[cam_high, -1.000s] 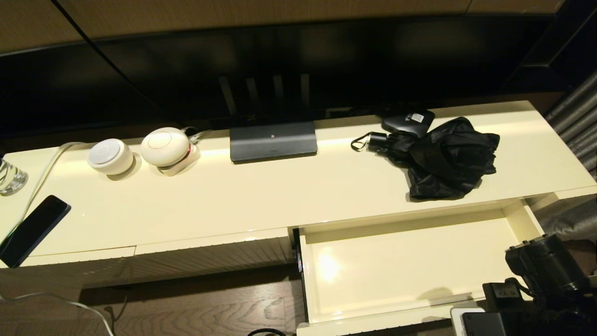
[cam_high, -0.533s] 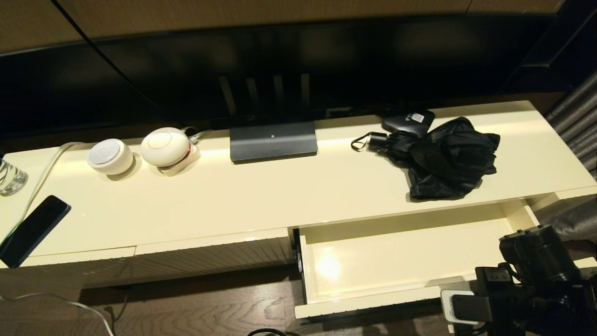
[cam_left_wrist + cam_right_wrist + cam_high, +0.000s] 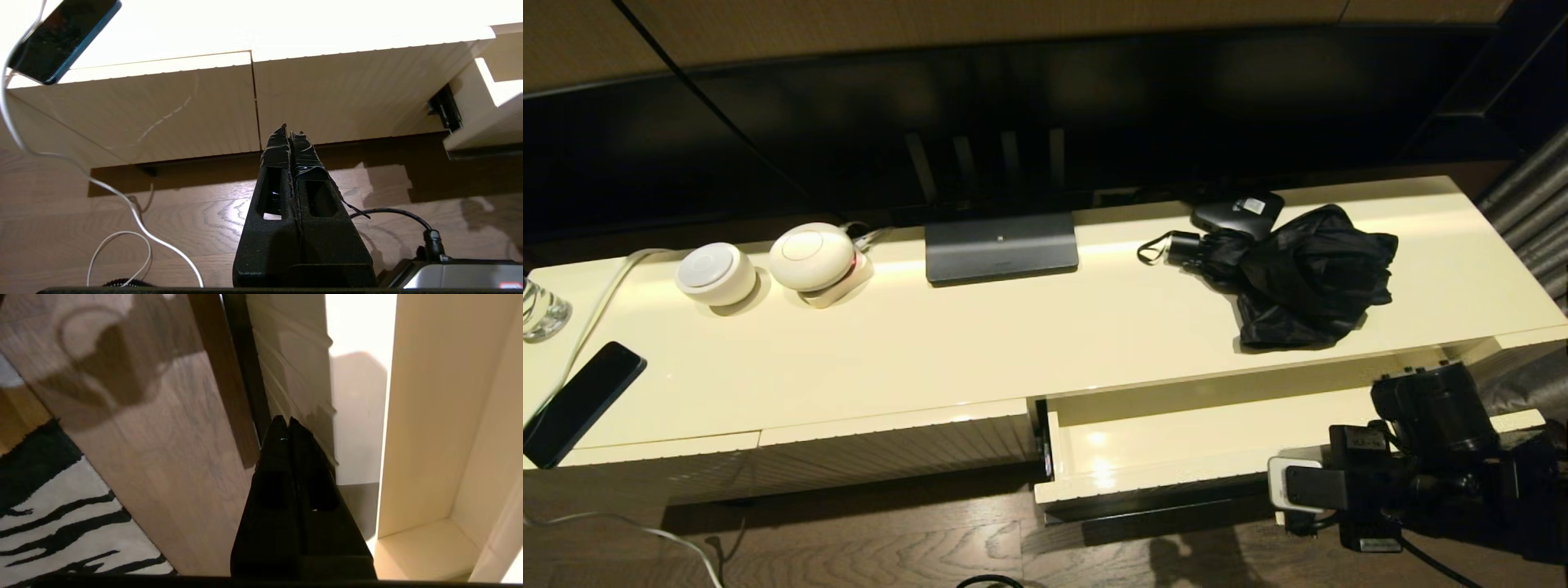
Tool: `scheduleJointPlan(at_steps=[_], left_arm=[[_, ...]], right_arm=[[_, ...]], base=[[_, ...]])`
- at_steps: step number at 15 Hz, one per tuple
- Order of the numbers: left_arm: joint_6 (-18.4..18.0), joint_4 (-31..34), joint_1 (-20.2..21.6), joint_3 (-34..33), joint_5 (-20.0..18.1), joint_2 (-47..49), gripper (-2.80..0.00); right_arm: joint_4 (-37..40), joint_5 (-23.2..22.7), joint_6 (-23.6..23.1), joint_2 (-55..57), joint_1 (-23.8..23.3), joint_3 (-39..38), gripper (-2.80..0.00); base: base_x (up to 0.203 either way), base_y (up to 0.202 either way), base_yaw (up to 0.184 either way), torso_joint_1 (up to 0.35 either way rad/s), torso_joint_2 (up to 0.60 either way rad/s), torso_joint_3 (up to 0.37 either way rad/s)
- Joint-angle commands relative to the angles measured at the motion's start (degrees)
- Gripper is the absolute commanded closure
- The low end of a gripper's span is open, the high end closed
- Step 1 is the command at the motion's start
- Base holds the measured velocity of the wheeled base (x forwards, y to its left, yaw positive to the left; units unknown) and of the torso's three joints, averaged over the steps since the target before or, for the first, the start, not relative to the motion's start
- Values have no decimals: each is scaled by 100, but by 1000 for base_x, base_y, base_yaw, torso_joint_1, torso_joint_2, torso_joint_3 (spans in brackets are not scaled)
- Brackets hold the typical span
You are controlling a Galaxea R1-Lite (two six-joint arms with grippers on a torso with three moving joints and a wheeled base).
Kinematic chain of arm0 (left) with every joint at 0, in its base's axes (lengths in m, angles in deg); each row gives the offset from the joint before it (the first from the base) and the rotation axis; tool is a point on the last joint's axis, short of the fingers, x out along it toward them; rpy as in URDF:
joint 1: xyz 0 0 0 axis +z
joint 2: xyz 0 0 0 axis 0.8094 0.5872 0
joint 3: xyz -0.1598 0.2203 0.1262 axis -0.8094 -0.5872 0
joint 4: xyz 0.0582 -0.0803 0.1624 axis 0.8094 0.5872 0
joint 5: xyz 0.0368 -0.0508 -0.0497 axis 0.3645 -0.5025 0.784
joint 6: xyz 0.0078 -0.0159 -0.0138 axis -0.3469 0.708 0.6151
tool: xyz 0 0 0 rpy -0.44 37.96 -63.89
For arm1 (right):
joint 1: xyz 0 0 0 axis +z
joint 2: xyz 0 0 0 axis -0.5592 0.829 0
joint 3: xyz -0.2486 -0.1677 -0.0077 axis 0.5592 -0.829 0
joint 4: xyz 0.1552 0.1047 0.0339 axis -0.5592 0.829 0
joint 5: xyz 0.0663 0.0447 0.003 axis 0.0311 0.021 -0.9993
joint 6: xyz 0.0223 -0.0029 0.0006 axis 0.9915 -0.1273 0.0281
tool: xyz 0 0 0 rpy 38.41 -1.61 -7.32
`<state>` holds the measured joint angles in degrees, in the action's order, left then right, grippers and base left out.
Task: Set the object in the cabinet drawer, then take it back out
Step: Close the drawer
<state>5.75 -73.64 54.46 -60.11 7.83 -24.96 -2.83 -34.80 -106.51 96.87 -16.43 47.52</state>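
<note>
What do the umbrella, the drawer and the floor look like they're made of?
Umbrella: thin synthetic fabric, probably nylon or polyester, judging by its limp, slightly shiny black folds.
Drawer: board with glossy cream lacquer, since a light glare reflects inside; its front is finely ribbed.
Floor: wood or wood-look laminate, showing brown grain; which one cannot be told.

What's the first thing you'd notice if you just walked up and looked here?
The crumpled black umbrella on the right of the cream cabinet top stands out most. Just below it, the drawer is part-way open and empty, with the right pincer shut at its ribbed front. At the left sit two white round gadgets.
</note>
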Motion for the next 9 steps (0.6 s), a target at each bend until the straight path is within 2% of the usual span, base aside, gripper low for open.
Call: scheduleJointPlan(at_steps=[1, 9], left_arm=[[-1, -4, 2, -18, 1, 7, 0], [-1, -4, 2, -18, 1, 7, 0]], right_arm=[[-38, 8, -36, 244, -60, 303, 0], [-270, 9, -36, 783, -200, 1084, 0]], base=[[0, 0, 0, 0, 0, 0], [0, 0, 0, 0, 0, 0]])
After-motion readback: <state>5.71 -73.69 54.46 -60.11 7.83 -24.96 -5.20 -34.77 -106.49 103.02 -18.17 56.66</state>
